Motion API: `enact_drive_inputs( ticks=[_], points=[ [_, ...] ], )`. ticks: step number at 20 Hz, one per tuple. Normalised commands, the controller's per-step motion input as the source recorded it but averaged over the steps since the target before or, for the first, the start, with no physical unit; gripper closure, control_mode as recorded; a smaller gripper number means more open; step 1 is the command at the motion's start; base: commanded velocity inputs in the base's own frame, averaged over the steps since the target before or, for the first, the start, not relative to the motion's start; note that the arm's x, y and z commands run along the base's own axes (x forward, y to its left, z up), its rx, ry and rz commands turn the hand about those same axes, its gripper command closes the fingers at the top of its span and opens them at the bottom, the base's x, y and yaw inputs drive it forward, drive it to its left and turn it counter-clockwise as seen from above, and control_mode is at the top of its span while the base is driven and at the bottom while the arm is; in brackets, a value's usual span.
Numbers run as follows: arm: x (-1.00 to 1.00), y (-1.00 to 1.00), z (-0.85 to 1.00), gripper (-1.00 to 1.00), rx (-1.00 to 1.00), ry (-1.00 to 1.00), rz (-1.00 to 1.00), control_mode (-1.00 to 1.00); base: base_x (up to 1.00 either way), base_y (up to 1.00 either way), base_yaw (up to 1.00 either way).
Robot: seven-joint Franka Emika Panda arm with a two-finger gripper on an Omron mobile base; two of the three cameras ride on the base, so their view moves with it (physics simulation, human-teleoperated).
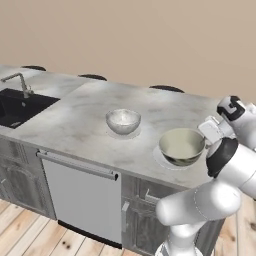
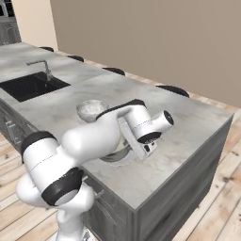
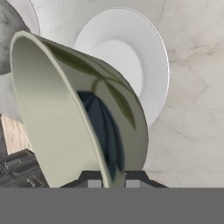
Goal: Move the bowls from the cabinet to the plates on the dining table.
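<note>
A: Left base view. Report positions.

B: The long marble bench carries two bowls. The pale marbled bowl sits upright on a plate near the middle of the bench. The greenish bowl is over a second plate close to the near edge, by my wrist. I cannot tell here whether it touches that plate. A black sink with a tap is set in the bench at the far left.

A: Right base view.

B: My arm crosses in front of the greenish bowl; part of it and its plate show beneath the forearm. The marbled bowl stands just beyond, upright. The sink lies further along the bench.

A: Hand view. State of the hand?

B: My hand is clamped on the rim of the greenish bowl, one fingertip inside the wall, the other outside. The white plate lies behind the bowl on the bench. Part of the marbled bowl shows at the upper left.
</note>
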Motion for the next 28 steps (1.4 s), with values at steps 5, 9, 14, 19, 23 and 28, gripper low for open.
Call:
enact_drive_inputs(
  ticks=[5, 9, 14, 19, 23, 28],
  points=[
    [0.11, -0.03, -0.16, 1.0, 0.0, 0.0, 0.0, -1.0, 0.0, 0.0, 0.0],
    [0.13, -0.02, -0.17, 1.0, 0.0, 0.0, 0.0, -1.0, 0.0, 0.0, 0.0],
    [0.18, 0.0, -0.15, 1.0, 0.0, 0.0, 0.0, -1.0, 0.0, 0.0, 0.0],
    [0.24, -0.01, -0.09, 1.0, 0.0, 0.0, 0.0, -1.0, 0.0, 0.0, 0.0],
    [0.15, -0.02, -0.17, 1.0, 0.0, 0.0, 0.0, -1.0, 0.0, 0.0, 0.0],
    [-0.04, -0.14, -0.26, -1.0, -0.01, 0.0, 0.0, -1.0, 0.0, 0.0, 0.0]
  ],
)
